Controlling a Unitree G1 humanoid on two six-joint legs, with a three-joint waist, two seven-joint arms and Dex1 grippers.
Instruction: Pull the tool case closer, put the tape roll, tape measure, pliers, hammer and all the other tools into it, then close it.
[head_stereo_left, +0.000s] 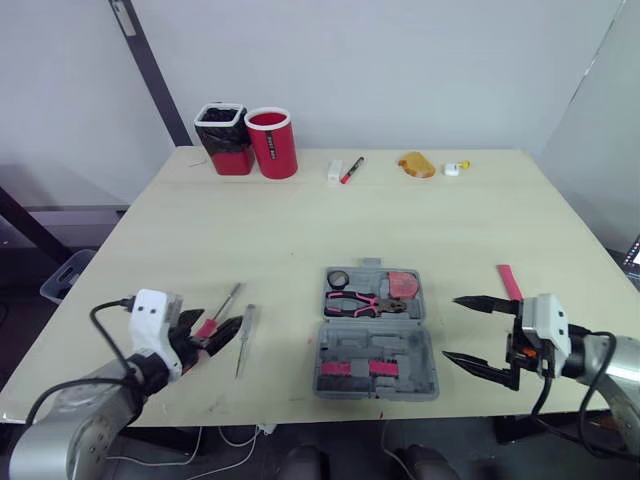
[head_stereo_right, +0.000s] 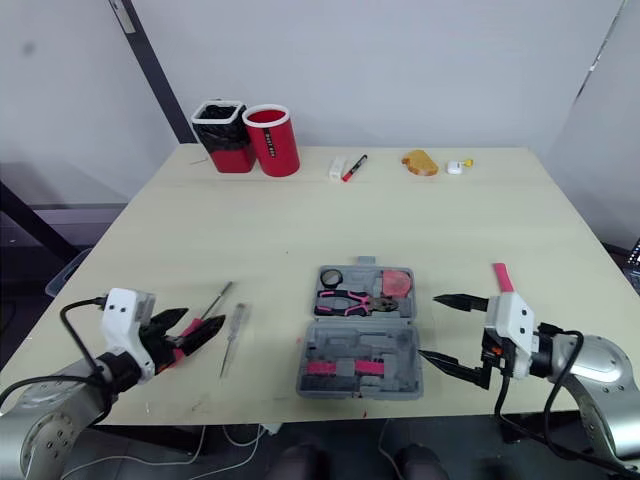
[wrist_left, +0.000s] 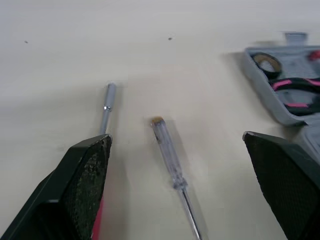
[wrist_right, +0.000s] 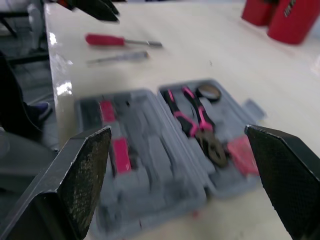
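On the pale table, the open tool case holds pliers; lettering unreadable.

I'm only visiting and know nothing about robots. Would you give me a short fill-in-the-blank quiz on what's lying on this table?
1. The tool case lies ___, not shut.
2. The pliers inside it have black and ___ handles.
3. The red-handled screwdriver and the clear-handled screwdriver lie on the robot's ___ side of the case.
Missing words: open; pink; left.
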